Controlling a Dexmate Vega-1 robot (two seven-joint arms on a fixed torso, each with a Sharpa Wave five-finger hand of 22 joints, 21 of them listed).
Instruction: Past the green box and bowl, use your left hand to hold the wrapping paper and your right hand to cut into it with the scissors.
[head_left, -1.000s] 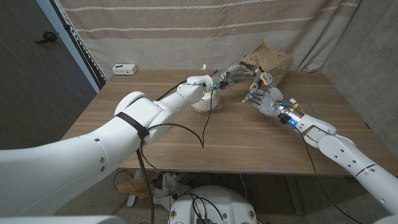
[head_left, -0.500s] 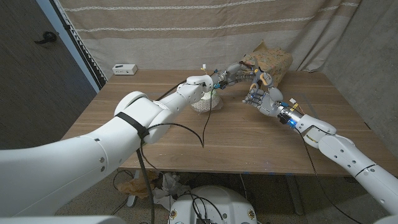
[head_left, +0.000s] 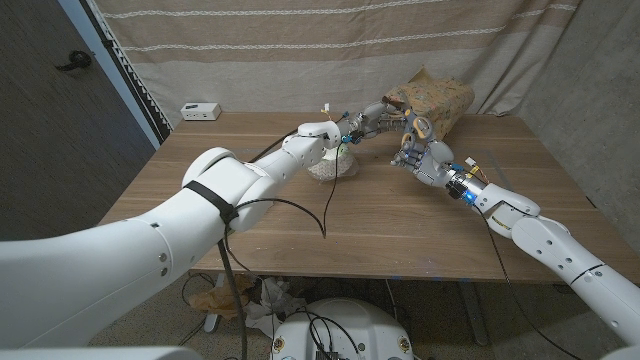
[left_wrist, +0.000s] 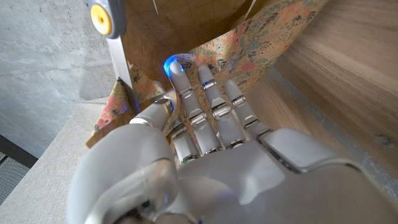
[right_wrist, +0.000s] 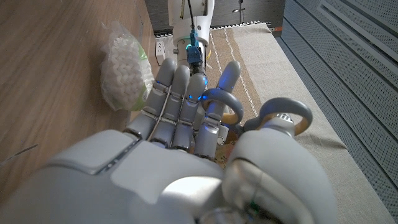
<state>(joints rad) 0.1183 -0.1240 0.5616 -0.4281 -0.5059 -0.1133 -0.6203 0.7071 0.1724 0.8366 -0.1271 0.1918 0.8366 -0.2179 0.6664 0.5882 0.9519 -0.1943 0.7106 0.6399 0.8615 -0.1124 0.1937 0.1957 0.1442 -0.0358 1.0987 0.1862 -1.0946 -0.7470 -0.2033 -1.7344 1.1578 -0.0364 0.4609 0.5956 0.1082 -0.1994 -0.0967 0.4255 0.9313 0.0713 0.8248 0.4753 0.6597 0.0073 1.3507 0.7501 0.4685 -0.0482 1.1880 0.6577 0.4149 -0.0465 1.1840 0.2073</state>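
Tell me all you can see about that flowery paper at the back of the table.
The wrapping paper is a crumpled sheet, floral-printed in pink and green on one side and plain brown on the other. It stands bunched up at the table's far edge by the curtain. The left hand grips its near edge, fingers pressed into the print. The scissors' blade lies against it.

The left hand (head_left: 372, 117) and right hand (head_left: 418, 152) sit close together at the crumpled brown floral wrapping paper (head_left: 437, 100), which blocks any reach beyond their fingertips. Just behind the left wrist, a clear bag of white pellets (head_left: 330, 165) crowds that arm's underside. A black cable (head_left: 330, 200) trails across the wooden table (head_left: 400, 225) beneath the left forearm. Nearer than the right hand, the tabletop lies bare.
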